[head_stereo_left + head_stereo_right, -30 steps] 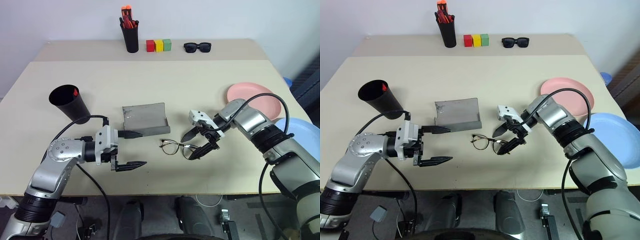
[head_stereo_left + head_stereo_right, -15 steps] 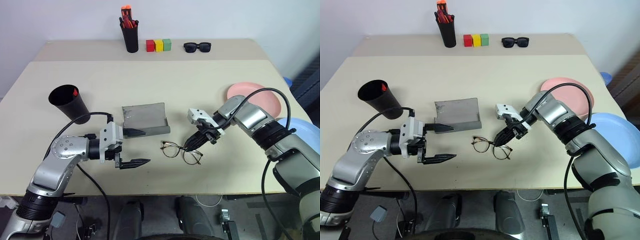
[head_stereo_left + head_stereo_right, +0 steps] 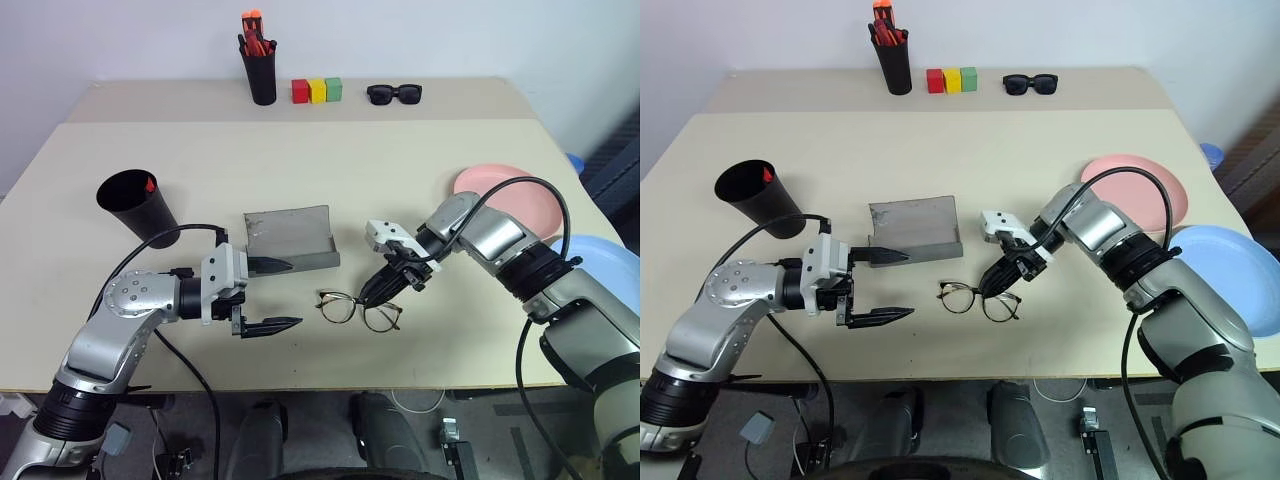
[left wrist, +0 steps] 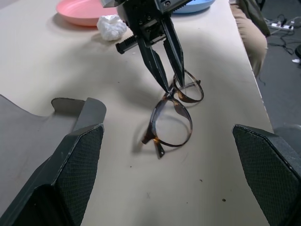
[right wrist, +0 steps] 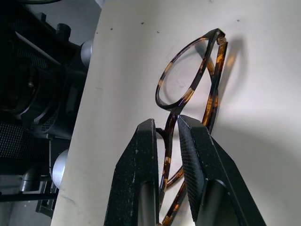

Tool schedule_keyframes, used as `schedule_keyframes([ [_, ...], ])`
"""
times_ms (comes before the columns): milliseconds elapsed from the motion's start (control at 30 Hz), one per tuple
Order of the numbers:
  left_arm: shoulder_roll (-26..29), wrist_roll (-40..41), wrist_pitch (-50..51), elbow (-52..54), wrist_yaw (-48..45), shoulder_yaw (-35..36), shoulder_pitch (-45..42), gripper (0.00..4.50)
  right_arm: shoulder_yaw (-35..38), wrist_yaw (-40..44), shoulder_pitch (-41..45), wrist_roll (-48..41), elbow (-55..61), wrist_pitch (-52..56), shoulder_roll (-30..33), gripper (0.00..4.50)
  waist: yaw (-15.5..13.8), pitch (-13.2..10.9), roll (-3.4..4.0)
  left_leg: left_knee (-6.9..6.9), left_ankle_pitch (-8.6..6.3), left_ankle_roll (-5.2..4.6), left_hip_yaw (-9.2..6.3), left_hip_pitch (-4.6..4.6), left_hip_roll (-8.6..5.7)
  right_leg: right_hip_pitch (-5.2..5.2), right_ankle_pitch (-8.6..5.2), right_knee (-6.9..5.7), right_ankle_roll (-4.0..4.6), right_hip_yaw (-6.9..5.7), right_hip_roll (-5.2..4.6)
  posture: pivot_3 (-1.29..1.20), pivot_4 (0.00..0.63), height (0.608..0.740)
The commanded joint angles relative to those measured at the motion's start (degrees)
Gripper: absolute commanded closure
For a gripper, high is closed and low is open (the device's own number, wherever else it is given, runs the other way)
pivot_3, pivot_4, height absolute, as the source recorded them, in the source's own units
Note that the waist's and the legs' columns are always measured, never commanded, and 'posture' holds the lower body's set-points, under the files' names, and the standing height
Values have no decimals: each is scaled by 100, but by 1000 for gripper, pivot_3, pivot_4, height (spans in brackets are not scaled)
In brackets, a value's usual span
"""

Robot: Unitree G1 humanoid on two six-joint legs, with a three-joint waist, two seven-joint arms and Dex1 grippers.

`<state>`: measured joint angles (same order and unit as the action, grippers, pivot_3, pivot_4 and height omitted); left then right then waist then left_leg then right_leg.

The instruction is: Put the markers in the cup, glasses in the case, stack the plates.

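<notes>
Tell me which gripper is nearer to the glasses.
Right. The right gripper is shut on the glasses at the bridge; the left gripper hangs open, apart from them, beside the case.

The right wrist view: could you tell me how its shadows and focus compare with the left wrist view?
Right wrist view: glasses sharp, casting a soft shadow beside them; claw crisp. Left wrist view: glasses clear, faint shadow; near fingers clear.

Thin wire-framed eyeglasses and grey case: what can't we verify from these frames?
- Thin wire-framed eyeglasses: the bridge sits between the right gripper fingers; contact is hidden in the right wrist view.
- Grey felt hinged case: its interior is hidden by its own wall.
- Wide black tapered cup: contents below the red tip are too dark.
</notes>
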<state>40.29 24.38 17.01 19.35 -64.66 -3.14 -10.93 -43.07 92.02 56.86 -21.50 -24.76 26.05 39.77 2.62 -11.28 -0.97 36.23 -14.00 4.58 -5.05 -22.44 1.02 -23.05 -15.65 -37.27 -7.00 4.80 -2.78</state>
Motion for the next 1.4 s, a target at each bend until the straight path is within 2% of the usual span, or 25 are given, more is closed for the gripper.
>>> schedule_keyframes([
  [33, 23, 99, 24, 252, 49, 33, 4, 0, 19, 48, -2, -52, 217, 66, -38, 3774, 0, 0, 0, 0, 0, 0, 0, 0, 0, 0, 0, 0, 0, 0, 0, 0, 150, 740],
  [567, 10, 59, 56, 291, 155, -43, -42, 0, -46, 48, -45, 134, 325, -10, -72, 3774, 1, 0, 0, -1, 0, 0, 0, 0, 0, -2, 0, 0, 0, 0, 0, 0, 150, 740],
  [1000, 44, 37, 16, 328, 174, 11, 67, 0, 43, 48, -152, 293, 264, 20, -337, 3774, 0, 0, 0, -1, 0, 0, 0, -1, 0, -2, 0, 0, 0, 0, 0, 0, 150, 740],
  [1100, 83, 68, 32, 406, 190, 72, 179, 0, 127, 48, -192, 338, 256, 41, -428, 4490, 8, 0, 0, -2, 0, 0, 0, -2, 0, -3, 0, 1, 0, 0, 0, 0, 150, 740],
  [1400, 81, 176, 166, 615, 416, 293, 411, 0, 544, 48, -364, 420, 370, 83, -420, 4490, 6, 1, -1, -3, 0, 0, 0, 1, 2, -2, 1, 1, 3, 0, 2, 0, 150, 740],
])
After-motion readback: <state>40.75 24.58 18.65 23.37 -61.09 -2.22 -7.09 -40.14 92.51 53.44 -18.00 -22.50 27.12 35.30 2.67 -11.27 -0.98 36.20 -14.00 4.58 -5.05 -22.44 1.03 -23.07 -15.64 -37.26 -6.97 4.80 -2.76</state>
